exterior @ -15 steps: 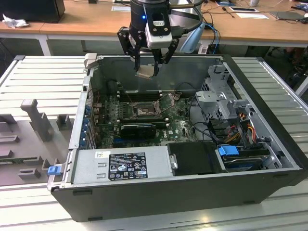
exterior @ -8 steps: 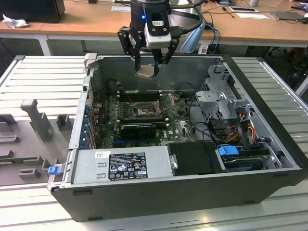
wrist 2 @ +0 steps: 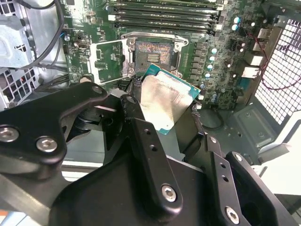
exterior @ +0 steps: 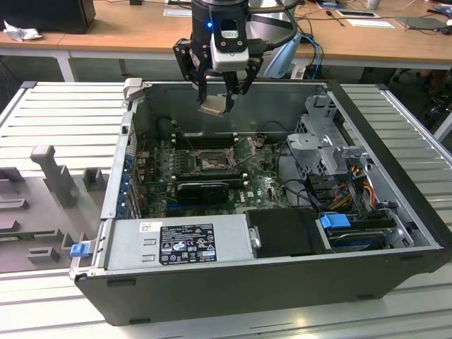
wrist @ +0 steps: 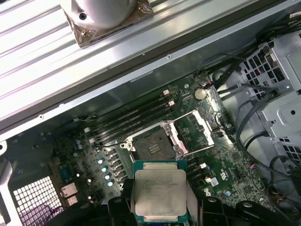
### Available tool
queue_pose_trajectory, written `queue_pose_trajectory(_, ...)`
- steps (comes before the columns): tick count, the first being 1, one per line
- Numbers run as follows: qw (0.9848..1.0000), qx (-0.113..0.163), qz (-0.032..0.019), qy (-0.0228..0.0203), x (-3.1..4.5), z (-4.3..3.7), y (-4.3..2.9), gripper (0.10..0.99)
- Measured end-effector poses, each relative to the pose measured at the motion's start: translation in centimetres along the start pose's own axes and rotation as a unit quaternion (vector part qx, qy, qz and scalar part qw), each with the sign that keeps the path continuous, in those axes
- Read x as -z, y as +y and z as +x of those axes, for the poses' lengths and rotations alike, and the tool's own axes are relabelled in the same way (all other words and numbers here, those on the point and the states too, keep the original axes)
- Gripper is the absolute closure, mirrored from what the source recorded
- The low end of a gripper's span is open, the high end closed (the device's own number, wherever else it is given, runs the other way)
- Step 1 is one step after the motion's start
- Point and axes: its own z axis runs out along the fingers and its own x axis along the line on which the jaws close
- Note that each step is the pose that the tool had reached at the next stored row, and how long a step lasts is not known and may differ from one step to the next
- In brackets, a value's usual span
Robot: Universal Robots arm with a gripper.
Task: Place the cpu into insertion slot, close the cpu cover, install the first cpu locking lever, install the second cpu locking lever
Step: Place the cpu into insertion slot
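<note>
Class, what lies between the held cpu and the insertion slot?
Nothing. In the exterior view the gripper holds the cpu up over the insertion slot, with only open air between them.

Well below my claw (exterior: 215,101) spreads a pale ribbed metal table (exterior: 406,134), its slats running out to either side. Off toward the exterior view's left of my claw, a grey moulded tray (exterior: 42,191) lies on it. Beyond my claw stand wooden desks (exterior: 127,35) on white legs, bearing a black box (exterior: 49,14), a crumpled white wad (exterior: 18,32) and papers (exterior: 371,22). The light is even and soft.
</note>
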Motion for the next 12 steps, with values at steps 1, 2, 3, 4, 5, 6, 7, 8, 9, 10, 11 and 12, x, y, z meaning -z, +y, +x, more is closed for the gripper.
queue_pose_trajectory(1,1.0,-0.004,-0.0001,-0.0004,0.0,0.0,0.0,0.561)
queue_pose_trajectory(2,1.0,-0.006,-0.0001,-0.0006,0.0,0.0,0.0,0.561)
queue_pose_trajectory(3,1.0,-0.008,-0.0002,-0.0007,0.0,0.0,0.0,0.561)
queue_pose_trajectory(4,0.9999,-0.01,-0.0002,-0.0009,0.0,0.0,0.0,0.561)
queue_pose_trajectory(5,0.9999,-0.011,-0.0002,-0.001,0.0,0.0,0.0,0.561)
queue_pose_trajectory(6,0.9999,-0.012,-0.0003,-0.0011,0.0,0.0,0.0,0.561)
queue_pose_trajectory(7,0.9999,-0.015,-0.0003,-0.0013,0.0,0.0,0.0,0.561)
queue_pose_trajectory(8,0.9999,-0.016,-0.0003,-0.0014,0.0,0.0,0.0,0.561)
queue_pose_trajectory(9,0.9999,-0.017,-0.0003,-0.0015,0.0,0.0,0.0,0.561)
queue_pose_trajectory(10,0.9998,-0.019,-0.0004,-0.0017,0.0,0.0,0.0,0.561)
queue_pose_trajectory(11,0.9998,-0.021,-0.0004,-0.0019,0.0,0.0,0.0,0.561)
queue_pose_trajectory(12,0.9997,-0.025,-0.0005,-0.0023,0.0,0.0,0.0,0.561)
